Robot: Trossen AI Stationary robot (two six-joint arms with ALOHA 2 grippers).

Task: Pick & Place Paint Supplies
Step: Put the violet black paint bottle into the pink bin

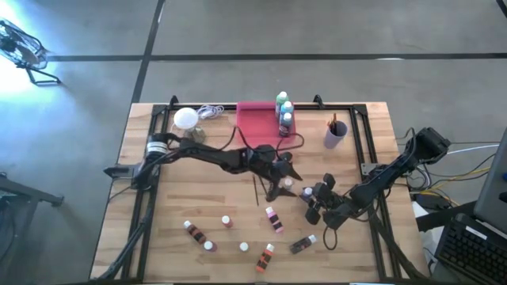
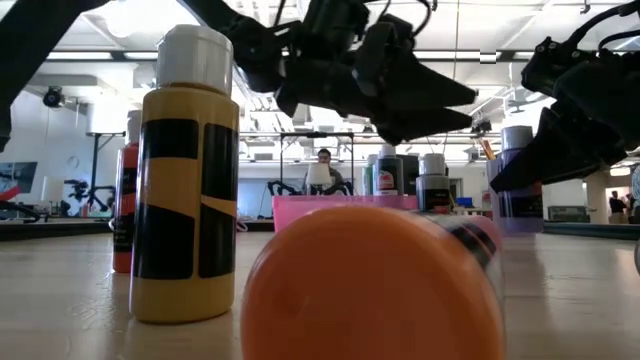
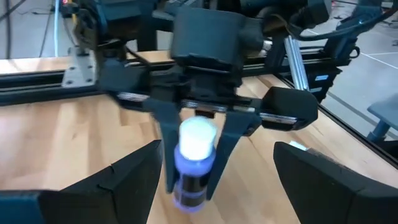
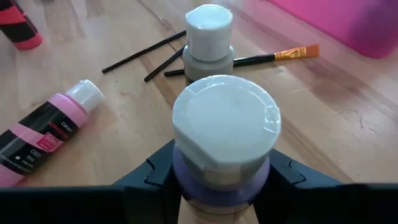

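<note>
Purple paint bottle (image 4: pixel 224 155) with white cap, upright near the table's middle, clamped between the right gripper (image 1: pixel 314 204) fingers, left gripper (image 1: pixel 283 180) spread wide and empty just beside, pink bottle (image 4: pixel 43 140) lying nearby, brushes (image 4: pixel 273 57) beyond

Light falls evenly and softly from overhead; in the high view the wooden desk (image 1: pixel 198 198) is mid-toned, with faint, short shadows under the arms. A bright blue-white glare burns out the floor's upper left corner there. In the low view, ceiling strip lights glow behind the dark, silhouetted arms; the orange bottle's base nearest the lens is badly blurred, while the yellow bottle (image 2: pixel 185 190) is sharper. The left wrist view is softly smeared throughout. In the right wrist view the white cap (image 4: pixel 225 127) is in focus, and the pink tray (image 4: pixel 348 18) blurs.
</note>
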